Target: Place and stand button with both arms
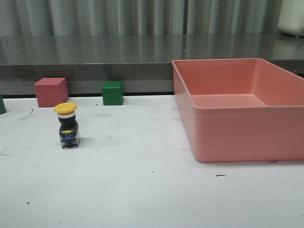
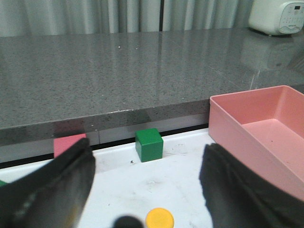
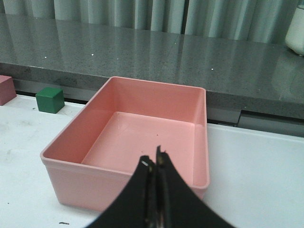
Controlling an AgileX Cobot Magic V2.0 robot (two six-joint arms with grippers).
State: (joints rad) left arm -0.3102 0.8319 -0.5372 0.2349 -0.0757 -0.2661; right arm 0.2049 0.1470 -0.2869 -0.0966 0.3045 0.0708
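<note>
The button (image 1: 67,124) stands upright on the table (image 1: 142,190). My left gripper (image 2: 147,190) is spread wide above it; my right gripper (image 3: 156,164) is pressed together, empty.

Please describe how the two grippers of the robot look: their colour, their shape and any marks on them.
The left gripper has two broad, black, matte fingers with rounded, blunt outlines and a slightly rough surface. The right gripper is also black; its fingers curve and narrow to thin pointed tips, with a small pale spot near one tip. No cables, labels or the arms themselves are visible in any view.
</note>
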